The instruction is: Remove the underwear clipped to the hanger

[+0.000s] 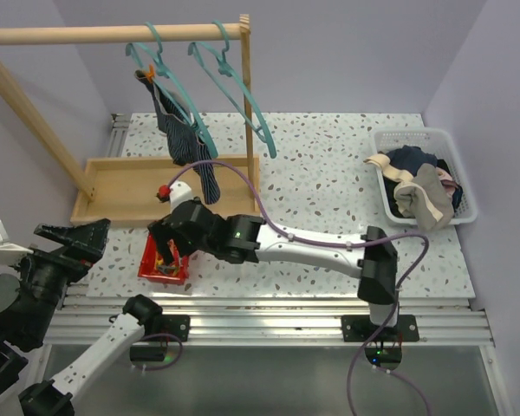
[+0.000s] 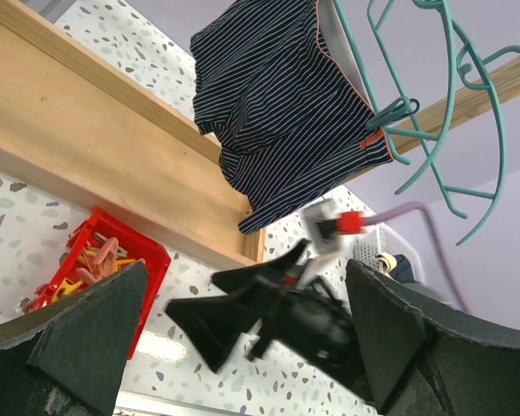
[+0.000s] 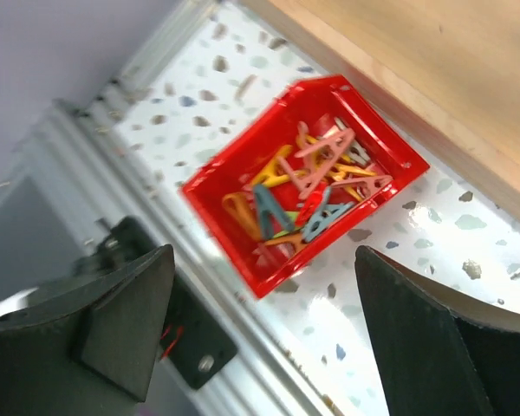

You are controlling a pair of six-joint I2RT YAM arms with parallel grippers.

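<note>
The dark navy striped underwear [image 1: 184, 139] hangs from the left teal hanger [image 1: 169, 78], held near its top by a teal clip [image 1: 146, 76]. It also shows in the left wrist view [image 2: 286, 95], where the teal clip [image 2: 373, 139] is at the hem. The right teal hanger [image 1: 238, 87] is bare. A grey-beige cloth [image 1: 420, 195] lies in the white basket [image 1: 390, 134] with other garments. My right gripper [image 1: 166, 247] is open and empty over the red clip bin [image 3: 228, 245], its jaws wide apart [image 3: 264, 251]. My left gripper [image 1: 74, 238] is open and empty at the near left [image 2: 247, 269].
The wooden rack's base tray [image 1: 121, 186] and upright post stand behind the red bin [image 1: 152, 270], which holds several coloured clips. The right arm stretches across the table's front from its base. A purple cable loops over the arm.
</note>
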